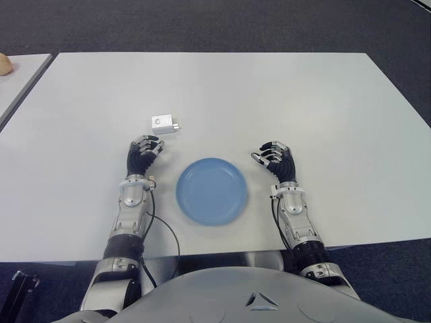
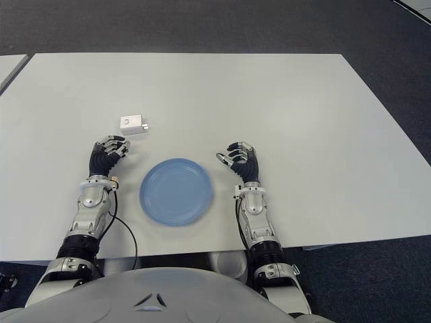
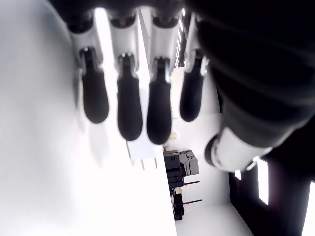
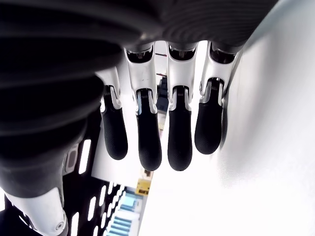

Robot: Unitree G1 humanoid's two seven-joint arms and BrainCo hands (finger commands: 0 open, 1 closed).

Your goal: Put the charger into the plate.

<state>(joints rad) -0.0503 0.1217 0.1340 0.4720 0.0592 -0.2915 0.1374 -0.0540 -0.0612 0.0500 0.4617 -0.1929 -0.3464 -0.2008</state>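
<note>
White table [image 1: 283, 94]: charger [image 1: 163, 124] beyond empty left robot hand [image 1: 143, 152], plate [image 1: 211, 190] between relaxed robot hands.

- One charger [image 1: 164, 124]: a small white block, lying on the white surface [image 1: 269, 94], far of the left hand.
- One plate [image 1: 211, 191]: round, blue, near the front edge, between the two hands.
- Two robot hands: the left hand [image 1: 143, 154] to the left of the plate, the right hand [image 1: 275, 159] to its right, each holding nothing, fingers relaxed.
- One second table [image 1: 17, 84], partly in view at the far left.
</note>
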